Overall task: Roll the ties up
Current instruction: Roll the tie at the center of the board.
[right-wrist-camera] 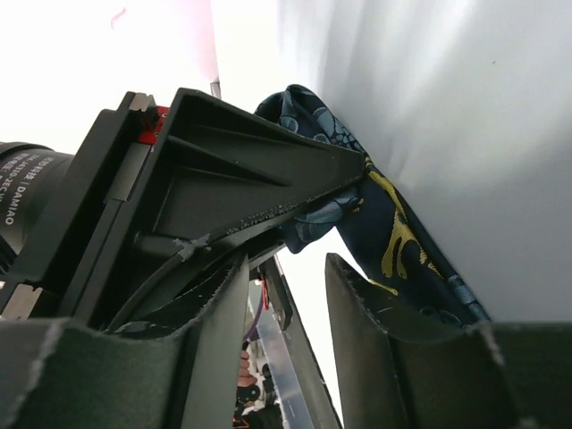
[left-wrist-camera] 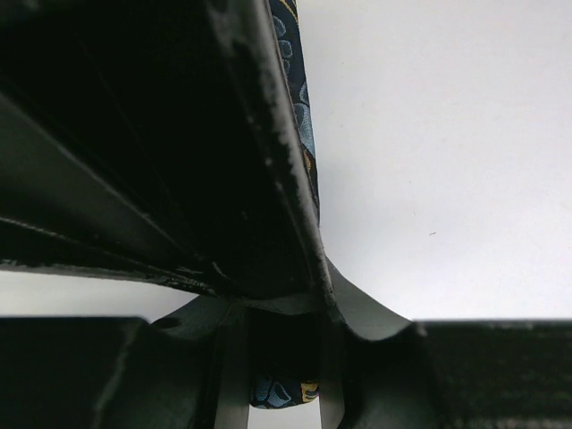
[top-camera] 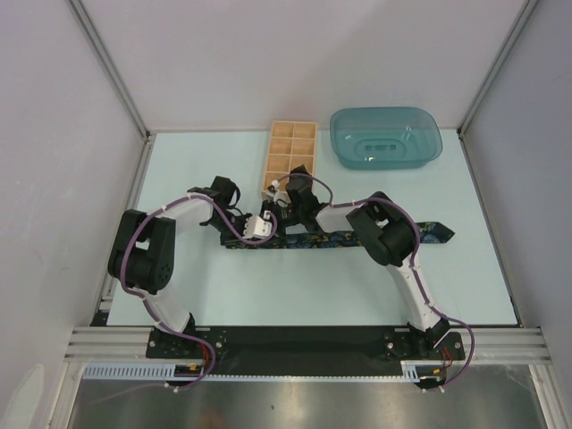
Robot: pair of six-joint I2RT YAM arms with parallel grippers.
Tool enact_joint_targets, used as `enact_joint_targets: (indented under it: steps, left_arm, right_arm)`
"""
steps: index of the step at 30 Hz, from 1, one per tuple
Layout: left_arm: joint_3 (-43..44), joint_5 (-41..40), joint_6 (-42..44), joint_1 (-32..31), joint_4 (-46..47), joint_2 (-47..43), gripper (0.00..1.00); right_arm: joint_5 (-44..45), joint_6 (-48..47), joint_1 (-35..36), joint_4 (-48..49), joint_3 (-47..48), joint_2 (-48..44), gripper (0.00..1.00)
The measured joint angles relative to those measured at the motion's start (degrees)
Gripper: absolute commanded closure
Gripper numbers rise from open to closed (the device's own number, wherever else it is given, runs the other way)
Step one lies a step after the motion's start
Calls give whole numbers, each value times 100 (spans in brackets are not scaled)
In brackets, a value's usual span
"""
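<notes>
The left claw [top-camera: 271, 228] is clamped on a fold of the tie [top-camera: 335, 239], toward the tie's left end. The rest of the tie lies flat along the bench [top-camera: 268, 295], its point reaching far right. The right claw [right-wrist-camera: 288, 268] stands apart, empty, just beside the fold.

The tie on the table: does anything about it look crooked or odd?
Nothing looks spilled or damaged. The tie lies flat except at the left gripper, where its fabric bunches into a fold.
</notes>
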Motion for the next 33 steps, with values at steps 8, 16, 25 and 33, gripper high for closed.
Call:
enact_joint_targets:
  steps: [8, 16, 25, 33]
  left_arm:
    - [-37, -4, 0, 0, 42, -31, 68]
    - [-44, -7, 2, 0, 48, -39, 68]
    - [-79, -28, 15, 0, 85, -70, 68]
    - [-114, -48, -2, 7, 177, -101, 48]
  right_arm:
    - [177, 39, 52, 13, 24, 162, 66]
    - [227, 46, 74, 9, 103, 223, 67]
    - [245, 61, 74, -15, 155, 256, 74]
    - [308, -131, 85, -114, 254, 256, 100]
